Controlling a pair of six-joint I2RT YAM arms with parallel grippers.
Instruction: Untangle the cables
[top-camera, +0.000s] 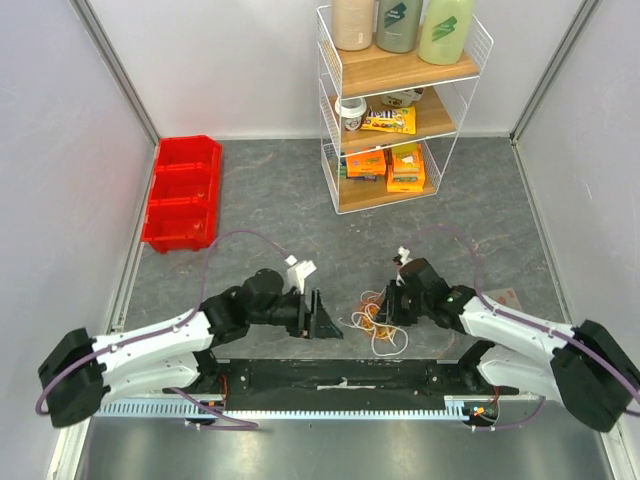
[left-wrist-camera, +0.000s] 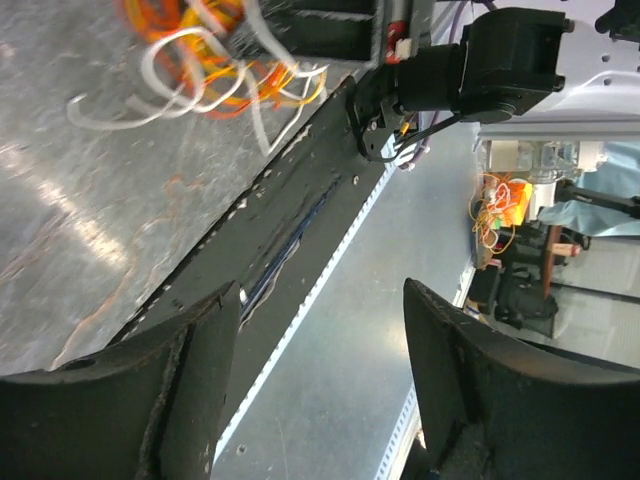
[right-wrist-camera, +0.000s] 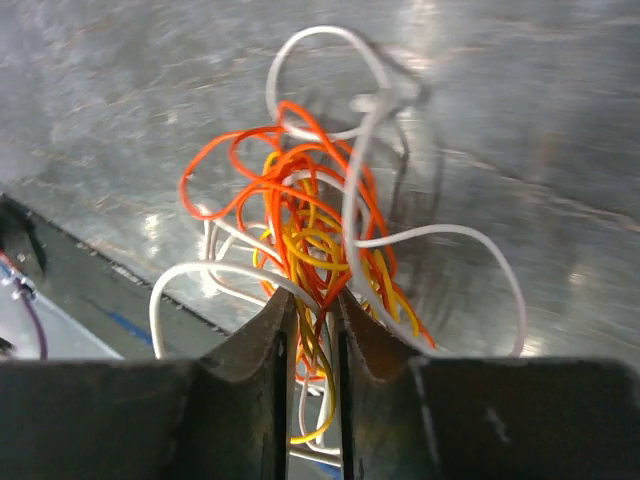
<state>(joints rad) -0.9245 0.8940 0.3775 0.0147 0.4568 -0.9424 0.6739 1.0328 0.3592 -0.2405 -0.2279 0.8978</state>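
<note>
The cables (top-camera: 378, 322) lie in one white, orange and yellow knot on the grey surface (top-camera: 270, 190), at about 6 o'clock in the top view, just ahead of the black rail (top-camera: 340, 378) that carries the arm bases. White loops splay outward over the surface while the orange and yellow strands bunch in the middle.

The right tool (right-wrist-camera: 310, 300) sits at the knot's 2 o'clock in the top view. Its jaws are pinched narrow, with orange and yellow strands running up between them, so it appears to have hold of the core of the tangle. The left tool (left-wrist-camera: 320, 295) sits at the knot's 9 o'clock, jaws spread wide with nothing between them, and the cables are near it but apart.

This looks like the first pull-apart step, with one side gripped and the other not yet. The next move likely calls for the left tool to reach an outer white loop and close on it alone, so the two can draw apart without dragging the whole bundle.

Farther out, red bins (top-camera: 182, 192) stand at 10 o'clock and a wire shelf (top-camera: 400, 100) at 12 o'clock.
</note>
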